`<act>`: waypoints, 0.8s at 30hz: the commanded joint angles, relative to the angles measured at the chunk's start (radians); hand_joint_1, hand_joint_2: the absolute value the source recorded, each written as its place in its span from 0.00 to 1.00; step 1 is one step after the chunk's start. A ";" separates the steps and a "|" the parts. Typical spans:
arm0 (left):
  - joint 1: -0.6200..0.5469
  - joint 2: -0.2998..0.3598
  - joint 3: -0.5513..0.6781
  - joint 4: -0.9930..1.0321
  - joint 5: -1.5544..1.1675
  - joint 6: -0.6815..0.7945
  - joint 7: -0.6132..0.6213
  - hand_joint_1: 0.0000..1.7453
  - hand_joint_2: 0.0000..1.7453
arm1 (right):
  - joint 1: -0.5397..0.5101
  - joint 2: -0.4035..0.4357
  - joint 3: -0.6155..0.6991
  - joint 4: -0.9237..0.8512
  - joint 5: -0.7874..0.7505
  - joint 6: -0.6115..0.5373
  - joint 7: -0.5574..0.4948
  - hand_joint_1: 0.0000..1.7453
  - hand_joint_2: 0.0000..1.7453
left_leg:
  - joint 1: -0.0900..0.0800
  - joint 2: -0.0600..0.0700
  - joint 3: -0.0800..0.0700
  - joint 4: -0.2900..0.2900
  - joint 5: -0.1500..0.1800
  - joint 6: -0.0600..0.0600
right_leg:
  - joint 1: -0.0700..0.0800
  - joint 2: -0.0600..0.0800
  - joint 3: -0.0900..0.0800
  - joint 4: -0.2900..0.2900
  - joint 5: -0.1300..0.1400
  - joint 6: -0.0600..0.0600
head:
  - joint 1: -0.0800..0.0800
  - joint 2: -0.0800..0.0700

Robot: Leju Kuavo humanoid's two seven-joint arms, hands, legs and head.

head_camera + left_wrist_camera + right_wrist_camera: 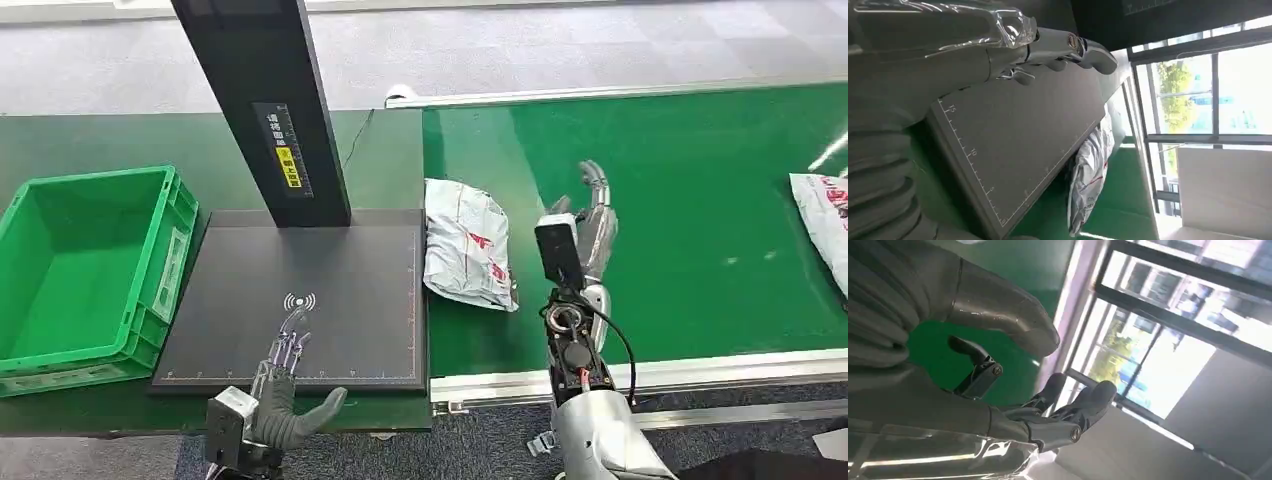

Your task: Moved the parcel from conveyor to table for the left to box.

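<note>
Parcel (pixel 467 245): you have a grey-white soft poly mailer with red printing, crumpled and creased, lying flat on the green conveyor belt (pixel 700 200) at its left end, its long edge just beside the right edge of the dark scanning mat (pixel 340 270); from the left wrist view the same bag (pixel 1090 175) lies right along the mat's edge, and whether the two touch cannot be told. Your right hand (pixel 590 225) sits over the belt just to the right of the parcel, fingers extended and apart, holding nothing; the right wrist view shows its thumb and fingers (pixel 1068 415) loosely curved with open space between them. Your left hand (pixel 285 385) is at the near edge of the mat, fingers stretched forward and thumb out to the side, empty. A second, similar bag (pixel 825 225) lies at the far right of the belt, well apart from the first. The mat carries a white wireless symbol and ruler ticks along its borders, and a black column (pixel 265 100) with a yellow label rises from its far side. A green plastic crate (pixel 90 275) stands left of the mat on the green table. Grey carpet tiles cover the floor beyond; the wrist views show large windows with trees outside.
</note>
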 commanded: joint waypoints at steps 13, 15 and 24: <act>-0.022 0.018 -0.011 0.061 0.000 0.001 0.001 0.00 1.00 | -0.068 -0.041 0.222 0.067 0.131 0.071 0.283 0.00 1.00 | 0.000 0.001 0.001 -0.002 0.001 -0.001 | 0.000 0.002 0.001 -0.002 0.001 -0.001 | 0.000 0.000; -0.039 0.019 -0.008 0.077 0.004 -0.009 0.000 0.00 1.00 | -0.095 -0.052 0.276 0.217 0.235 0.148 0.432 0.00 1.00 | 0.000 0.002 0.001 -0.002 0.001 -0.001 | 0.000 0.002 0.001 -0.002 0.002 -0.001 | 0.000 0.000; -0.068 0.016 -0.020 0.104 0.004 -0.034 0.018 0.00 1.00 | -0.039 -0.047 0.351 0.354 0.379 0.407 0.677 0.00 1.00 | 0.000 -0.004 0.002 -0.004 0.002 -0.001 | 0.001 -0.003 0.003 -0.004 0.000 0.000 | 0.000 0.000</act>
